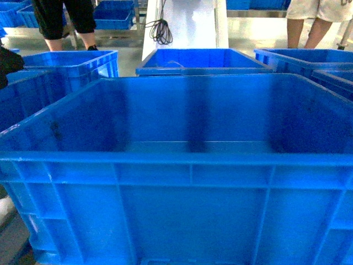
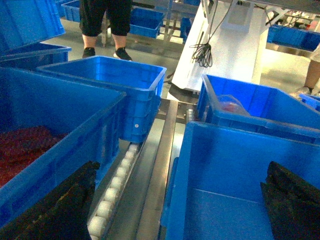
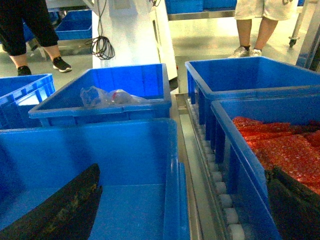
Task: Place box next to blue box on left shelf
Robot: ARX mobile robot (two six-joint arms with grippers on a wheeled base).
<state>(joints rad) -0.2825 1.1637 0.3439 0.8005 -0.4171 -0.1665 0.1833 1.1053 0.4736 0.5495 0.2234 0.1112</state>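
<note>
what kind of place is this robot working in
Probably a warehouse or factory sorting line: rows of blue crates sit on roller tracks between metal rails, with workers standing on the concrete floor behind.

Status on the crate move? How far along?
Done: the left gripper and right gripper each straddle a side wall of the crate; I can't tell if they are clamped. In hand: the crate sits to the right of the left rollers, not on them. Left: shift it onto the rollers beside the blue box there.
</note>
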